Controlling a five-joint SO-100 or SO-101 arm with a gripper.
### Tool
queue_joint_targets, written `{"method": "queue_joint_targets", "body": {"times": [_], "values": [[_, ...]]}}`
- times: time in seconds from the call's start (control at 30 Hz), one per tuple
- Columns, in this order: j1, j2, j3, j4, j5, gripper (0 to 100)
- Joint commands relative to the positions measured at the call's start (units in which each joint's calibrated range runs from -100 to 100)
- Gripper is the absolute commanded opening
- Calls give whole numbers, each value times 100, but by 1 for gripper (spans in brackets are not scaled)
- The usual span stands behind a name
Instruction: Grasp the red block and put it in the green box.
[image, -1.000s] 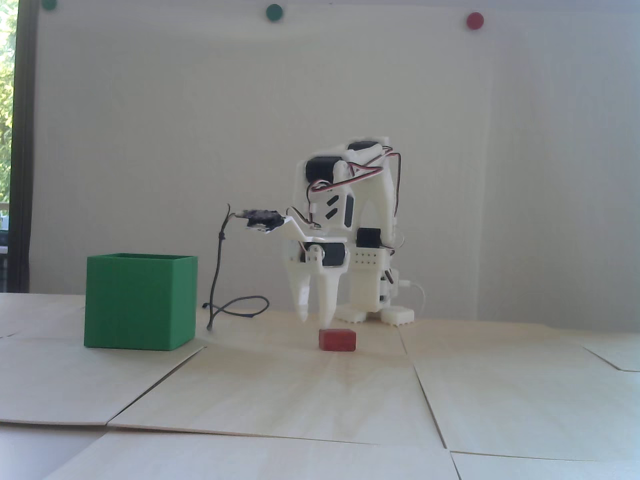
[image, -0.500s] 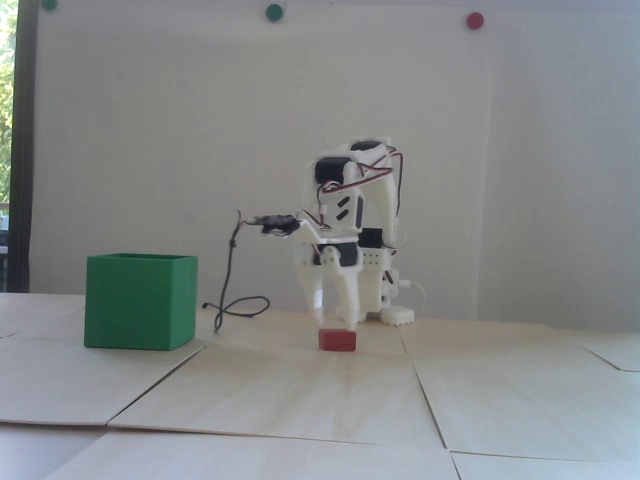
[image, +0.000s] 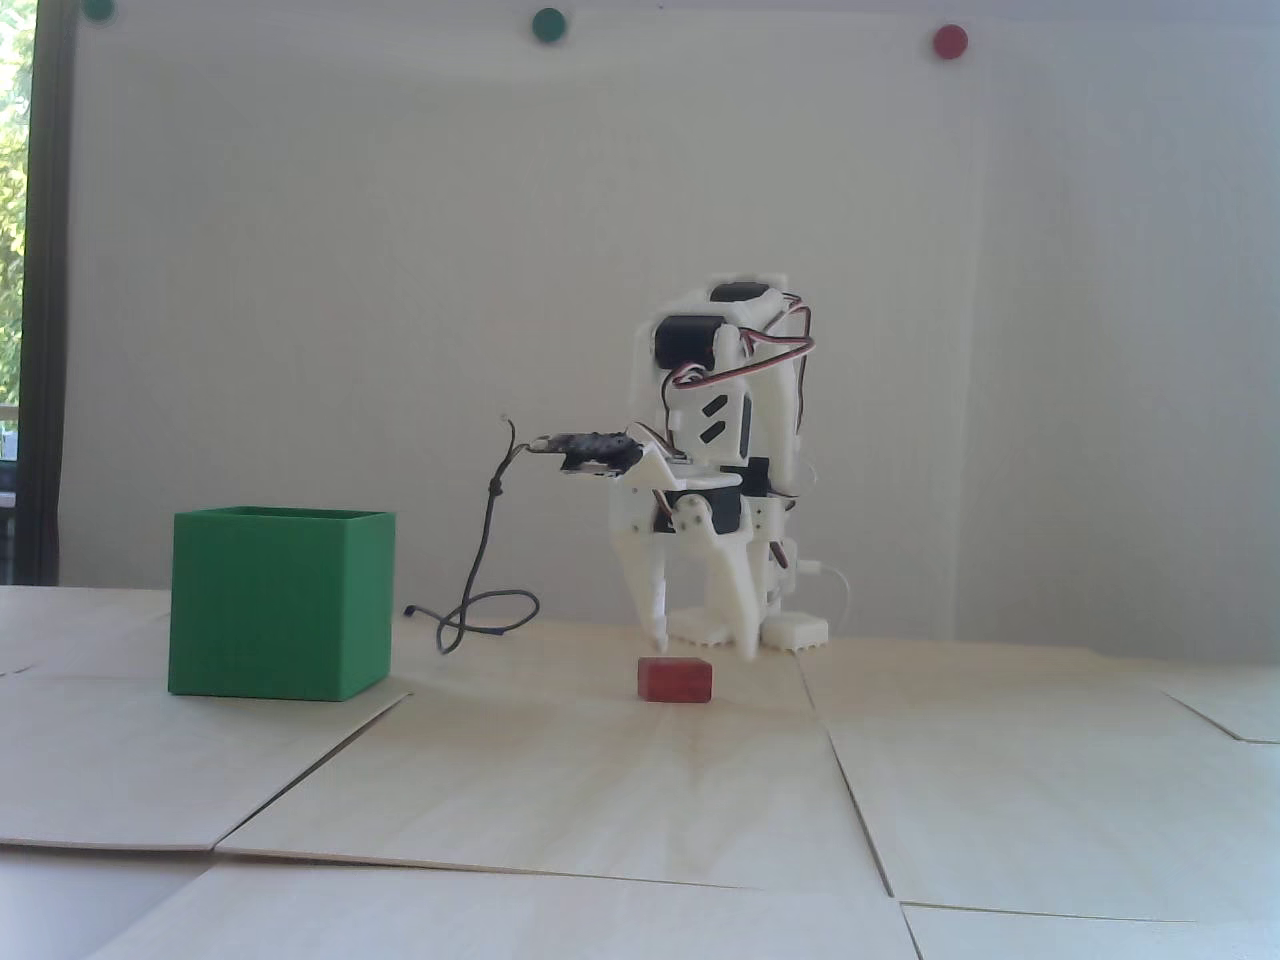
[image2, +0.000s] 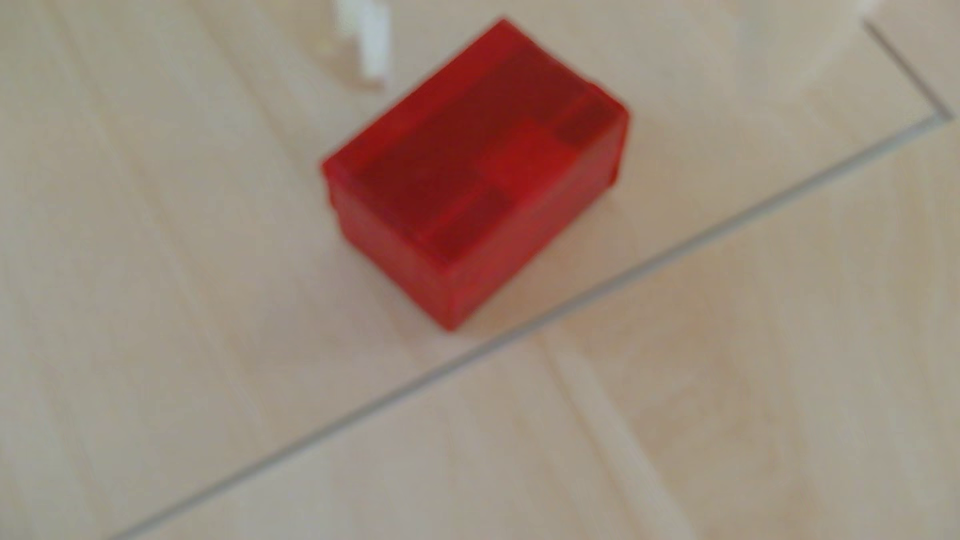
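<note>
the red block (image: 676, 680) lies on the pale wooden table (image: 620, 790), low centre of the fixed view; the green box (image: 280, 602) stands well apart at lower left. the gripper (image: 705, 645) hangs just above the block, jaws spread wide, holding nothing. the block looks light, rigid, matte plastic; pinching its two long sides seems safest. no readable writing anywhere.

1. The red block (image2: 475, 171) lies on the pale wooden tabletop (image2: 208, 311), slightly above centre.
2. At its 11 o'clock, a blurred white finger tip (image2: 366, 44) stands near it.
3. A thin seam (image2: 519, 332) runs diagonally past its 5 o'clock corner.
</note>
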Motion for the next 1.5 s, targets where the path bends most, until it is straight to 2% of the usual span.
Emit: {"method": "queue_joint_targets", "body": {"times": [0.0, 0.13, 0.37, 0.73, 1.03, 1.23, 1.47], "values": [[-58, -51, -25, -124, 43, 32], [-1, -35, 1, -124, 43, 32], [-9, 170, 427, -124, 38, 21], [7, 288, 374, -124, 33, 21], [184, 265, 356, -124, 106, 22], [360, 265, 374, -191, 283, 33], [586, 288, 365, -638, 324, 33]]}}
